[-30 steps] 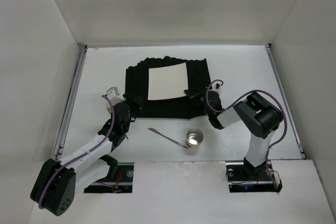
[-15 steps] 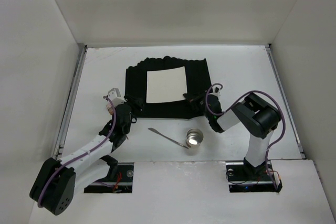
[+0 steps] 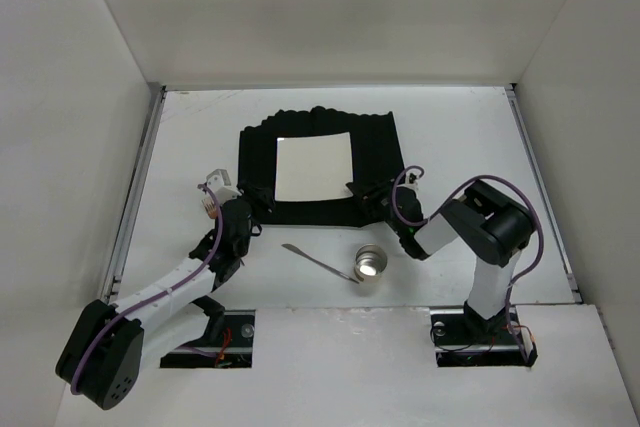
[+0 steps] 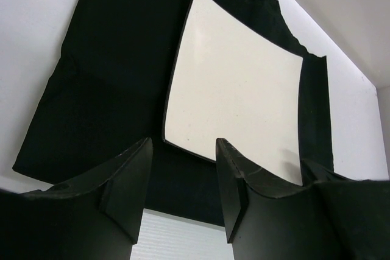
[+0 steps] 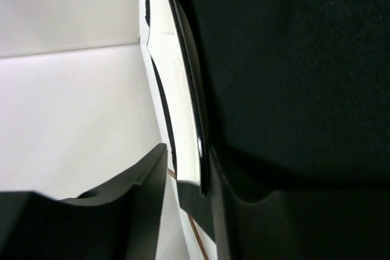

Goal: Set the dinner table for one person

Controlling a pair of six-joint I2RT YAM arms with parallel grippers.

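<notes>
Your table (image 3: pixel 460 137) fills the top view, its rails running along the 3 and 9 o'clock sides. Toward 12 o'clock lies a black placemat (image 3: pixel 375 147) with a square white plate (image 3: pixel 313 167) on it. Your right hand (image 3: pixel 357 191) is at the plate's 5 o'clock corner, clenched on its rim. Your left hand (image 3: pixel 261 196) sits at the placemat's 7 o'clock corner, fingers spread and holding nothing. At 6 o'clock from the placemat stands a metal cup (image 3: pixel 371 265), with a knife (image 3: pixel 315 261) touching it at its 9 o'clock.
</notes>
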